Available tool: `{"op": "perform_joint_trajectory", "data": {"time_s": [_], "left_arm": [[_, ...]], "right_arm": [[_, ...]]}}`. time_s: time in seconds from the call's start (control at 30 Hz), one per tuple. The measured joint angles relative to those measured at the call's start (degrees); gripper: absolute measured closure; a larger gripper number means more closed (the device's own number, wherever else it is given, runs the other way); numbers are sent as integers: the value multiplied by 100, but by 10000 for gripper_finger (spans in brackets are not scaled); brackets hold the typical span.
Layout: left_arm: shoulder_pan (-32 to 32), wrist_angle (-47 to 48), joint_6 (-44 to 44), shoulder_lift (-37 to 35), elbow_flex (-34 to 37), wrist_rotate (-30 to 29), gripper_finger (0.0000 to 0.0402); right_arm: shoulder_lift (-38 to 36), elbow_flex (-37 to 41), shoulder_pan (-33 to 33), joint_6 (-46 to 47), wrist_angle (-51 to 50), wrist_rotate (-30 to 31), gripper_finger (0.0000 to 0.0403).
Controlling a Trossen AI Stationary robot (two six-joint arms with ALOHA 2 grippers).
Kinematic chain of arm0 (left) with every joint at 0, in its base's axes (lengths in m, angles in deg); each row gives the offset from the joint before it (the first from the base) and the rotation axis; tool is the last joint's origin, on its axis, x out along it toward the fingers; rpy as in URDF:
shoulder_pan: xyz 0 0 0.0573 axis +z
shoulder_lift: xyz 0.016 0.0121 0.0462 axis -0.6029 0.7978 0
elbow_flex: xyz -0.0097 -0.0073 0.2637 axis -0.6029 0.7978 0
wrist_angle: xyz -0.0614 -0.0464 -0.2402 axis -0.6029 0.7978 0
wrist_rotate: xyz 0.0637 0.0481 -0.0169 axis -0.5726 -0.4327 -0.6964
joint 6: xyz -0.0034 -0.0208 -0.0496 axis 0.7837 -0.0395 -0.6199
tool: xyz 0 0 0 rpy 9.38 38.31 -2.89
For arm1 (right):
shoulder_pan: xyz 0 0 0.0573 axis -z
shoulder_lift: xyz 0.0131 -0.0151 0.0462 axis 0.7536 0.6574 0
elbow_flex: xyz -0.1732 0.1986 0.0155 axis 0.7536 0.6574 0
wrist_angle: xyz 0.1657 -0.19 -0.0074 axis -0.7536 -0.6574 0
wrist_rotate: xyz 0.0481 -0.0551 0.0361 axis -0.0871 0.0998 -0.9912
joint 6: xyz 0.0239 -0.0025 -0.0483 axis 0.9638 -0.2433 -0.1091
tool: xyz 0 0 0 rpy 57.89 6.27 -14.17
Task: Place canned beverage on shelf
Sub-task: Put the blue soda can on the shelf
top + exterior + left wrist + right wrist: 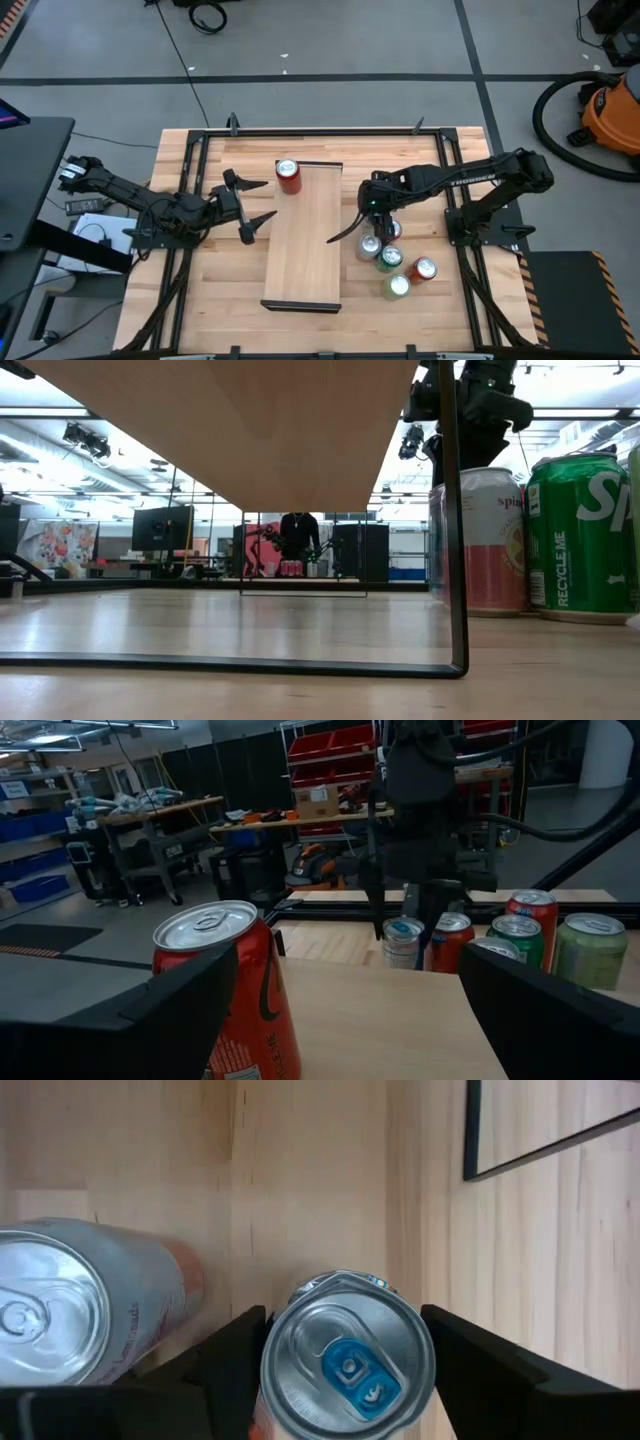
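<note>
Nearest the tabletop's (200, 290) front edge stand green cans (396, 286), then the right gripper (345, 1360), fingers apart around a blue-tabbed can (347, 1355). The shelf (304, 235) lies centre. The left gripper (255, 202), fingers spread wide, waits beside it. Farthest, a red can (288, 175) stands on the shelf's corner.

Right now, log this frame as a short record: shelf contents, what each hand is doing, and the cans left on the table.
shelf: one red can at its far corner
right hand: straddling blue-tabbed can, fingers either side
left hand: open, beside the shelf, near the red can
waiting cans: pink can, green can, others clustered right of the shelf
</note>
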Motion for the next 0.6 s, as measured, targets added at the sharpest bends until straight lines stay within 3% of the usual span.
{"op": "perform_joint_trajectory", "data": {"time_s": [0.6], "left_arm": [[0, 7, -4, 0, 0, 4, 12]], "right_arm": [[-148, -1939, 46, -348, -1054, 688, 138]]}}
